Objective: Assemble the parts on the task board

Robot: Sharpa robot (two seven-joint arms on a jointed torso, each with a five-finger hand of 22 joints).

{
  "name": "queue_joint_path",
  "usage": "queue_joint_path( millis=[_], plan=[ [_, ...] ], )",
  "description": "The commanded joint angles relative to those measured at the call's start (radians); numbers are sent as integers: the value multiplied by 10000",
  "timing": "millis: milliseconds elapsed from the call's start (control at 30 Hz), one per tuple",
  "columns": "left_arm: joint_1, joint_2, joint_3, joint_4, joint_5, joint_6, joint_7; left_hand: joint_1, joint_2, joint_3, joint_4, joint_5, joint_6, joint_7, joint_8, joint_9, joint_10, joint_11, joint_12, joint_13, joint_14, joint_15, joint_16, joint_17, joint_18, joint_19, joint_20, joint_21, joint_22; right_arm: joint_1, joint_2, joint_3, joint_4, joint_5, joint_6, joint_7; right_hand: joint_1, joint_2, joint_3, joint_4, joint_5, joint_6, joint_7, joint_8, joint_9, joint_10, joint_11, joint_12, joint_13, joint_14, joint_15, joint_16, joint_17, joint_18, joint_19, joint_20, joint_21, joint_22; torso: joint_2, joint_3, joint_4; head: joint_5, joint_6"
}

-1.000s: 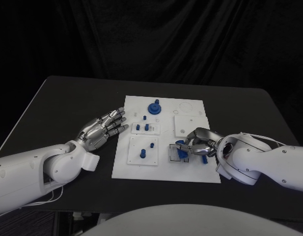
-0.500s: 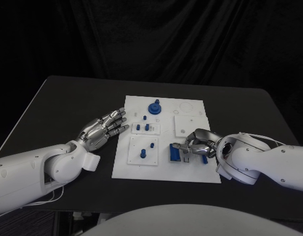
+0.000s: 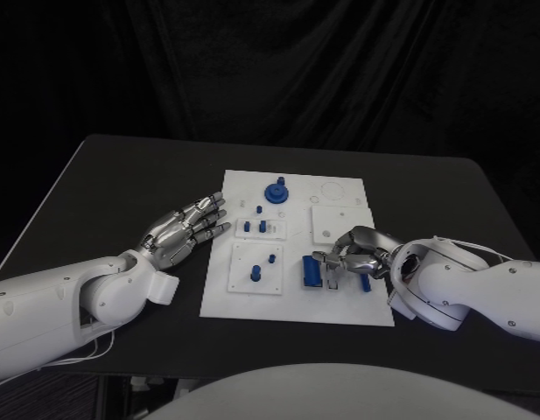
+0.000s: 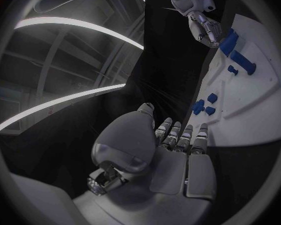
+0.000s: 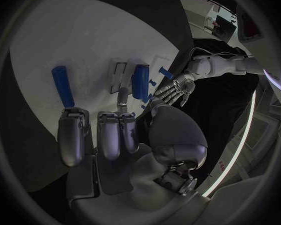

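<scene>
You're at the seating step: a blue block lies in its frame at the near right of the task board, just beside your right hand, whose fingers are loosely curled, holding nothing. The next move likely calls for another loose part — perhaps the blue bar. Your left hand hovers flat and spread, off the board's left edge.

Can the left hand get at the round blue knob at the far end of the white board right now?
Probably yes. The left hand hovers open above the table beside the board, holding nothing, and nothing stands between it and the blue knob. The right hand is busy nearer the robot.
</scene>
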Motion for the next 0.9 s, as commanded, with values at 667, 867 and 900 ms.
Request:
queue_joint_path(
  millis=[667,867,900],
  plan=[
    [-26,-125,8,108,-12,70,90,122,-20,33,1,52,17,91,63,17,5,-88,26,15,-10,68,58,15,164,17,59,34,-10,-145,-677,-10,734,-4622,-1210,1514,4400,-889,-206,-679,-1260,-3684,444,-2709,-3172,636,340,-211,2216,926,337,-159,2326,140,-98,335,-1247,1918,-2,-5,-4,21,-1],
    [-26,-119,8,111,-12,73,87,125,-24,31,1,52,22,103,65,18,7,-94,31,16,-9,68,60,15,164,19,58,35,-7,-313,-565,-8,681,-5065,-760,1322,5365,-1728,482,45,-1354,-3987,405,-2511,-3800,531,279,-284,2092,864,285,-261,2158,160,-146,287,-1404,1886,1,-8,-15,38,-1],
    [-26,-120,8,110,-12,73,86,125,-24,31,1,52,22,103,65,18,7,-94,31,16,-9,68,60,15,164,19,58,35,-7,-335,-541,-8,663,-5096,-711,1305,5430,-1770,519,54,-1343,-4014,398,-2500,-3831,509,289,-298,2068,857,289,-273,2138,165,-152,281,-1420,1881,0,-8,-13,38,-1]
  ],
)
